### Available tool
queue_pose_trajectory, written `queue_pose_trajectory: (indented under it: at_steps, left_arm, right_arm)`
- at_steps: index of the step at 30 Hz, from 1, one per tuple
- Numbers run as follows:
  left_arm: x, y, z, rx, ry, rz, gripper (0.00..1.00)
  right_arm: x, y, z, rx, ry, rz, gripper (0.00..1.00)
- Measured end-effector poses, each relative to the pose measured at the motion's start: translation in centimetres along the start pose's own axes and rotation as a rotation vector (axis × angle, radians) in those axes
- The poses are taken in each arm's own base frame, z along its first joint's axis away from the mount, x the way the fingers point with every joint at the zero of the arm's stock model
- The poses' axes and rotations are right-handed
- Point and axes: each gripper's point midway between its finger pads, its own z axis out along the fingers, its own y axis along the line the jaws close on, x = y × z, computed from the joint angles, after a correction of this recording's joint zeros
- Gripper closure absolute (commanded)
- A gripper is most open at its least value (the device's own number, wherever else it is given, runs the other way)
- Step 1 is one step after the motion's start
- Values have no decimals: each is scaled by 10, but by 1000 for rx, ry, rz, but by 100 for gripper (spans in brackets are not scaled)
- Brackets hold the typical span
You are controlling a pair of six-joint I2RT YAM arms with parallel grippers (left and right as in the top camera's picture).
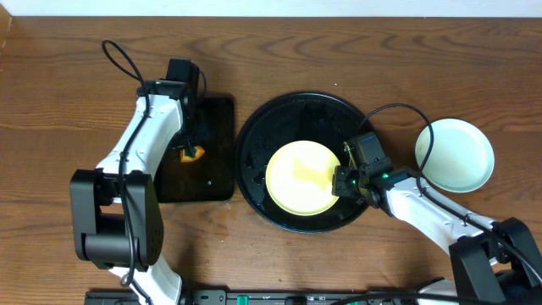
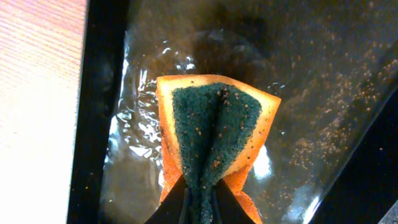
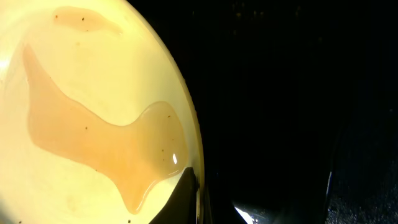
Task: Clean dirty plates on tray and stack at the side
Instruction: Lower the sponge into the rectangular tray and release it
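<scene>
A pale yellow plate (image 1: 302, 177) lies in the large round black tray (image 1: 254, 135). In the right wrist view the yellow plate (image 3: 81, 124) holds a pool of pale brown liquid. My right gripper (image 1: 345, 180) is shut on its right rim (image 3: 196, 186), one finger inside and one outside. A mint-green plate (image 1: 455, 154) rests on the table to the right of the tray; I cannot tell whether another plate lies under it. My left gripper (image 1: 191, 151) is shut on a sponge (image 2: 211, 134), folded with its green scrub side up and orange underneath, over the small rectangular black tray (image 1: 212, 178).
The rectangular tray's floor (image 2: 323, 93) is wet and speckled with crumbs. Its raised left rim (image 2: 102, 93) borders the wooden table (image 1: 68, 93). A black cable loops from each arm over the table.
</scene>
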Motion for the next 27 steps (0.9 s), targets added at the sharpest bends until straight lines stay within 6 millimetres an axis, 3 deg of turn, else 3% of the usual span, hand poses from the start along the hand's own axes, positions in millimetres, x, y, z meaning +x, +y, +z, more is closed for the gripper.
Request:
queue_pose_trajectory:
  at_steps: [9,20,27]
  left_arm:
    - [1,-12,7,62,11,6,89]
    - [24,-27,43,164,16,269,92]
    - [22,-1,53,4,-41,50,92]
  right_arm:
    - [0,0,0,0,0,0,99]
    - [0,0,0,0,0,0,99]
    - [0,0,0,0,1,0,99]
